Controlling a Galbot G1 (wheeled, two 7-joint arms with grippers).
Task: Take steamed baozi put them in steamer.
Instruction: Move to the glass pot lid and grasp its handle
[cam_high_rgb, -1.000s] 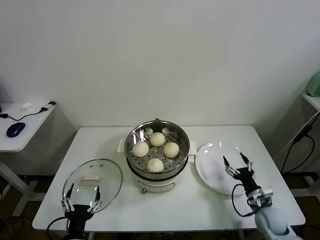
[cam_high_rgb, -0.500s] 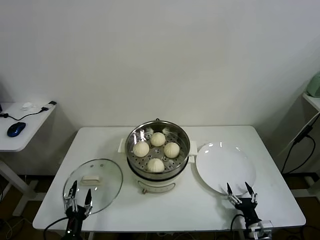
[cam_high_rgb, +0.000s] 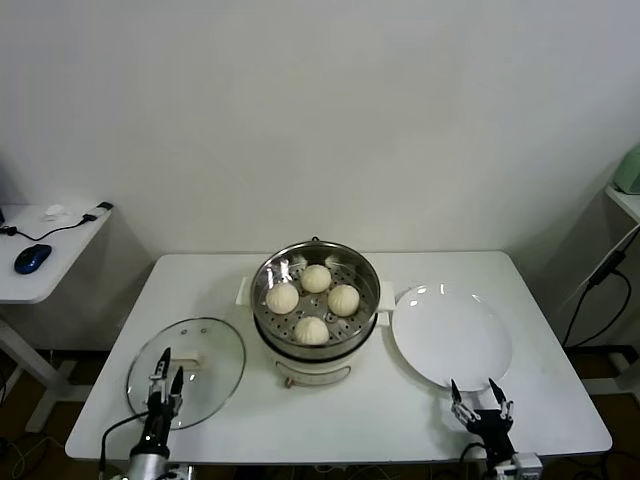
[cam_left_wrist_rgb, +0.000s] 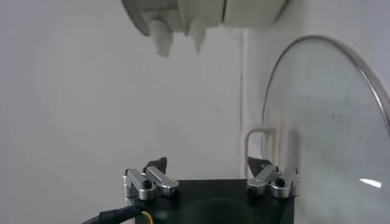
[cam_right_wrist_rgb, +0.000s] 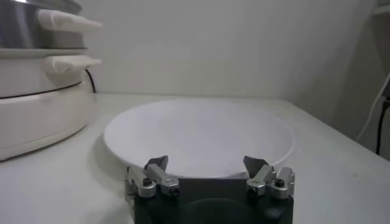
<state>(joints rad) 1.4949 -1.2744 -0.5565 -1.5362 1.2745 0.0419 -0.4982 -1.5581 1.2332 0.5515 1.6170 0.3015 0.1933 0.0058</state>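
Several cream-white baozi (cam_high_rgb: 312, 299) lie in the shiny steel steamer (cam_high_rgb: 362, 270) on its cream-white pot base (cam_high_rgb: 312, 369) at the table's middle. The base also shows in the right wrist view (cam_right_wrist_rgb: 36, 115) and in the left wrist view (cam_left_wrist_rgb: 201, 15). My left gripper (cam_high_rgb: 164, 375) is open and empty, low at the front left over the glass lid (cam_high_rgb: 215, 350). My right gripper (cam_high_rgb: 476, 393) is open and empty at the front right, just before the near rim of the white plate (cam_high_rgb: 450, 335).
The glass lid (cam_left_wrist_rgb: 329, 122) with its white handle (cam_left_wrist_rgb: 259, 143) lies flat left of the steamer. The empty white plate (cam_right_wrist_rgb: 195, 134) lies right of it. A side desk with a blue mouse (cam_high_rgb: 32, 258) stands at the far left.
The right arm has drawn back and down toward the table's front edge; the left has come down and reached a little further over the lid. The right gripper left the plate's near part; the left gripper turned edge-on over the lid. The baozi have not moved.
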